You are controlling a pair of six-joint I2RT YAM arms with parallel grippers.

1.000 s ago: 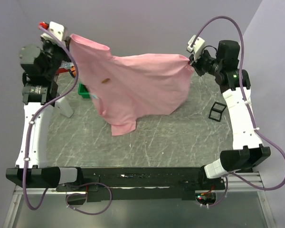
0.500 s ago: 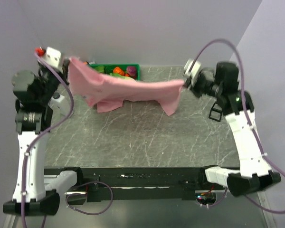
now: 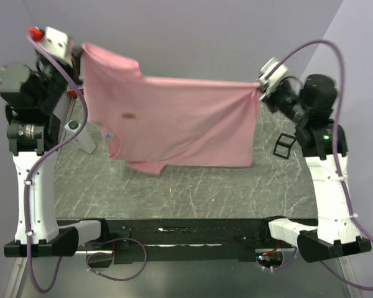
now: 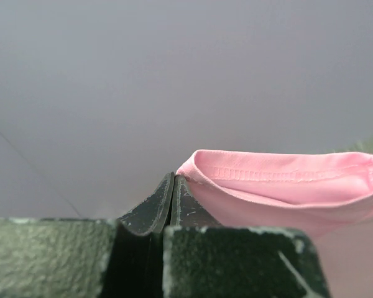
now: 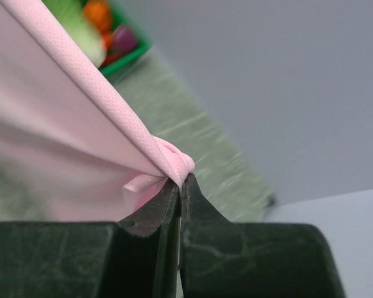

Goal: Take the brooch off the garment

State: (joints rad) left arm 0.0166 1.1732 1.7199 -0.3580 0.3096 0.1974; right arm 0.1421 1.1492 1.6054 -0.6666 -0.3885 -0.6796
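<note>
The pink garment (image 3: pixel 180 121) hangs spread wide in the air between my two grippers, above the table. My left gripper (image 3: pixel 82 54) is shut on its upper left corner; the left wrist view shows the hem (image 4: pixel 280 177) pinched at the jaw tips. My right gripper (image 3: pixel 259 90) is shut on the upper right corner; the right wrist view shows bunched cloth (image 5: pixel 174 162) in the jaws. A small brown brooch (image 3: pixel 128 115) sits on the cloth's upper left part. A blue tag (image 3: pixel 109 135) shows near the left edge.
A black wire frame (image 3: pixel 285 144) stands on the table (image 3: pixel 205 186) at the right. A white bottle (image 3: pixel 81 135) stands at the left, beside the garment's edge. A green bin with coloured pieces (image 5: pixel 112 37) shows in the right wrist view, hidden by cloth from above.
Both arms have risen and spread apart. The garment went from a low sagging band to a taut, wide hanging sheet, now covering the green bin at the back.
</note>
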